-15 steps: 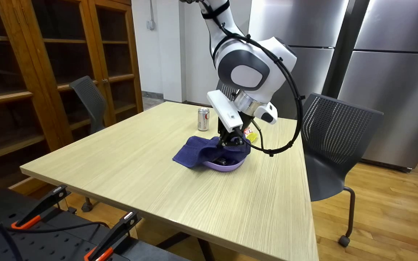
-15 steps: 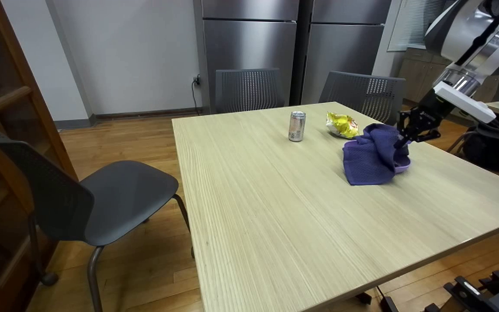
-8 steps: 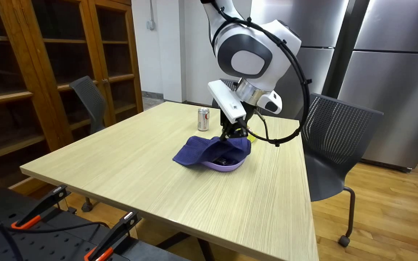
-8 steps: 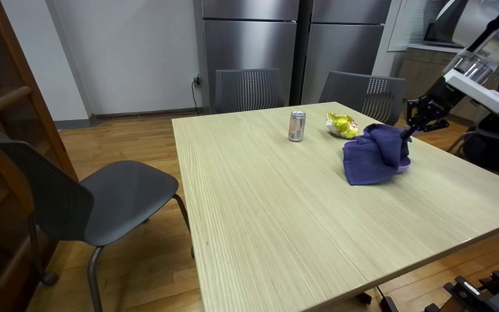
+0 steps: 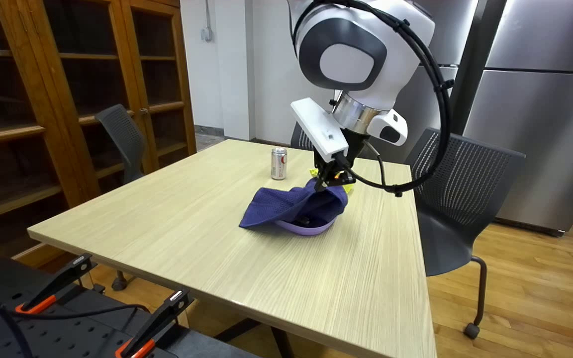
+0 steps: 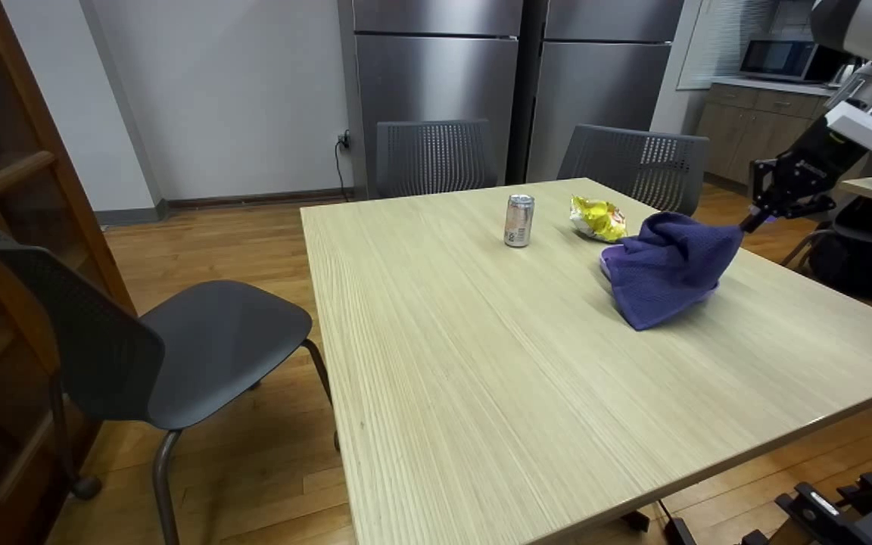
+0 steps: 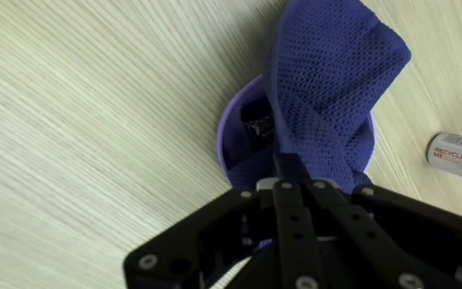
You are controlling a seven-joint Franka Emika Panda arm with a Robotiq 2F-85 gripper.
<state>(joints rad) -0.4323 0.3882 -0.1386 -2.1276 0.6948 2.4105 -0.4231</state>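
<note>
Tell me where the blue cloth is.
In the wrist view, the blue cloth, gripped by the pincer, partly covers the purple bowl, left of the can.

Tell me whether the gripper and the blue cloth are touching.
Touching: in an exterior view, the gripper pinches a raised part of the blue cloth.

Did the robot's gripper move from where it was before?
Yes: in an exterior view, the gripper has gone right and up in the picture, farther from the silver can, which hasn't moved.

Bowl partly blocked (cloth), gap to can
</note>
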